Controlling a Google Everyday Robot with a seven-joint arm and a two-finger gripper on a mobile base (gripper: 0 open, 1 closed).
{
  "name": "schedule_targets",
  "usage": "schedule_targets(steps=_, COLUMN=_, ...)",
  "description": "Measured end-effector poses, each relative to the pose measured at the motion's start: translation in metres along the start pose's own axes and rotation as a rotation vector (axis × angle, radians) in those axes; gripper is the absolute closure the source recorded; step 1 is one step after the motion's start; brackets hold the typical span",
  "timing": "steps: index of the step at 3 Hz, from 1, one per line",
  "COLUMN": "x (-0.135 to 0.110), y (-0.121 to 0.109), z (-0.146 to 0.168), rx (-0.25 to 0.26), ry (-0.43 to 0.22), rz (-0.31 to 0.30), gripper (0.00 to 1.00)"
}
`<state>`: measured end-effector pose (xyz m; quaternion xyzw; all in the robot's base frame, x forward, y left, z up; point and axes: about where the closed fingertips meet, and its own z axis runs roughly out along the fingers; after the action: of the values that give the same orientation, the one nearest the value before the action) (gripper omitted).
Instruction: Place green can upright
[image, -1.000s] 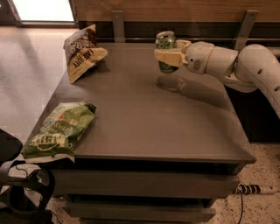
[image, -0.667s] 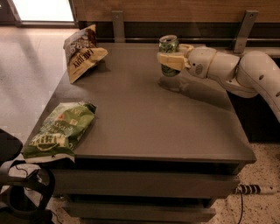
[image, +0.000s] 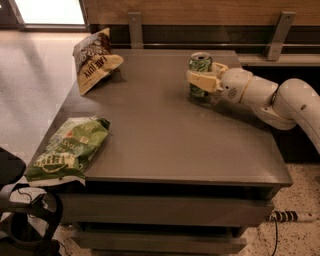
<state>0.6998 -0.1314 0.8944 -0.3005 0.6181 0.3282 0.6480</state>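
Green can (image: 200, 63) stands upright at the far right of the table (image: 165, 130), clasped mid-height by the gripper (image: 198, 80) reaching in from the right. Its base looks at or just above the surface: lower straight, then part the fingers evenly to avoid tipping.

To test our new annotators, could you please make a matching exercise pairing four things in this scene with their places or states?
Things:
1. green can
2. green chip bag
3. brown chip bag
4. end effector

Places or states:
A. lying flat at the near left corner of the table
B. closed around the can, reaching in from the right
C. upright at the far right of the table
D. propped up at the far left of the table

Pairs: 1-C; 2-A; 3-D; 4-B
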Motion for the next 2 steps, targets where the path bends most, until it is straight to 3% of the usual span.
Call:
schedule_targets(steps=1, x=0.007, y=-0.002, z=-0.006, rx=0.023, ry=0.011, rz=0.004, gripper=1.0)
schedule_targets(steps=2, x=0.017, y=-0.005, z=-0.017, rx=0.072, ry=0.069, rz=-0.007, gripper=1.0)
